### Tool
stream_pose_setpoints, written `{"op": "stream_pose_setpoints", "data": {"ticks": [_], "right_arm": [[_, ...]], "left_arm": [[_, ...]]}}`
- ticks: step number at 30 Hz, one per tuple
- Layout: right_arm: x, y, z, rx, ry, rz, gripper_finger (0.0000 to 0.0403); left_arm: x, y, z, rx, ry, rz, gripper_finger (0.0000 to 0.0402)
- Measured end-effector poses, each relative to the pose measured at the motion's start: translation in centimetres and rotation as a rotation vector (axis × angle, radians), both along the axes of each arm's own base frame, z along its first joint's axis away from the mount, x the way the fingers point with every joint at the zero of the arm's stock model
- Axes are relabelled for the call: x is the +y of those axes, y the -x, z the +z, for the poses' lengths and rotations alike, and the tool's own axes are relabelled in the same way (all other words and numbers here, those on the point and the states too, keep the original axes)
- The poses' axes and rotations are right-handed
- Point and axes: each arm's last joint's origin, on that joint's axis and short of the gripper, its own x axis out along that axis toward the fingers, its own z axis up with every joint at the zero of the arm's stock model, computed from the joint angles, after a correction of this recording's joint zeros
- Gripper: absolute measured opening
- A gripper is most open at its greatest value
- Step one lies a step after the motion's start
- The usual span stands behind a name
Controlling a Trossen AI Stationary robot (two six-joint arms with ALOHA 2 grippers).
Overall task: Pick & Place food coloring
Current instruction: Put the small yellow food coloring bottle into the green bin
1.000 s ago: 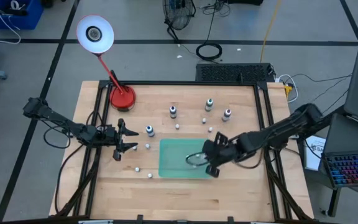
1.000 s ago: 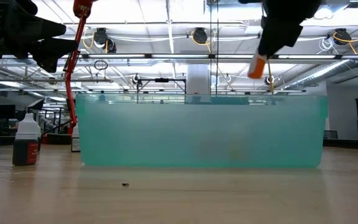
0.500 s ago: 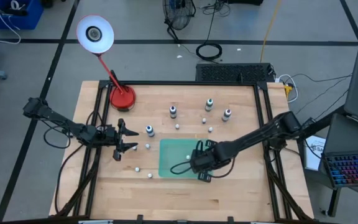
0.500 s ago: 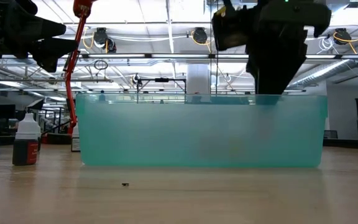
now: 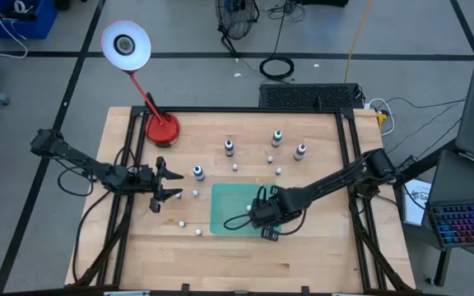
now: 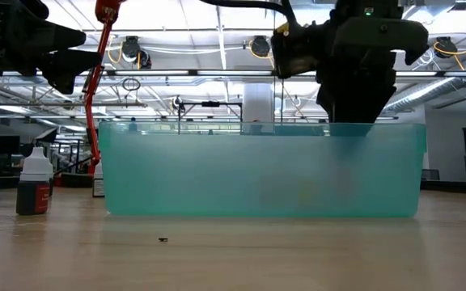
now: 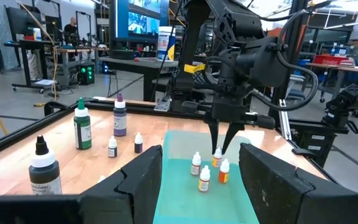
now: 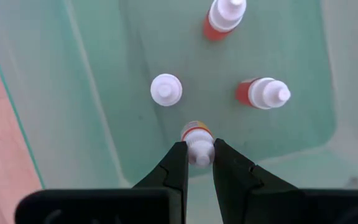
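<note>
Here the right end effector [image 8: 197, 163] is lowered inside the green tray [image 5: 220, 218], its fingers clenched on the white cap of a small orange-bodied food coloring bottle [image 8: 197, 144]. Three more little bottles [image 8: 166, 89] already stand on the tray floor close by, two of them with red or orange bodies. Whether the held bottle's base touches the tray floor cannot be told. The left end effector [image 5: 169, 182] waits near the table's left edge, fingers partly spread and grasping nothing. Several larger bottles [image 5: 229, 147] and a few tiny ones remain on the bare table [image 5: 319, 131] beyond the tray, near the red lamp base [image 5: 162, 129].

The step in hand appears to be placement. Done well, it calls for lowering until the base sits flat, releasing the cap gently, then lifting straight upward, since a sideways exit could topple the neighbouring bottles or tip this one.
</note>
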Motion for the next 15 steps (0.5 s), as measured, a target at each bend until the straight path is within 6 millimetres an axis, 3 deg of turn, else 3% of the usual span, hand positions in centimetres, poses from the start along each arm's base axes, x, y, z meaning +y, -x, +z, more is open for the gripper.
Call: {"op": "stream_pose_setpoints", "data": {"ticks": [5, 11, 15], "right_arm": [[0.02, -0.04, -0.09, 0.0, -0.002, -0.006, 0.0041], [0.01, -0.02, -0.04, -0.002, -0.008, -0.032, 0.0111], [0.01, -0.02, -0.04, -0.002, -0.009, -0.037, 0.0131]], "left_arm": [[0.0, 0.0, -0.01, 0.001, 0.0, 0.0, 0.0214], [0.0, 0.0, 0.0, 0.0, 0.0, 0.0, 0.0214], [0.0, 0.0, 0.0, 0.0, 0.0, 0.0, 0.0214]]}}
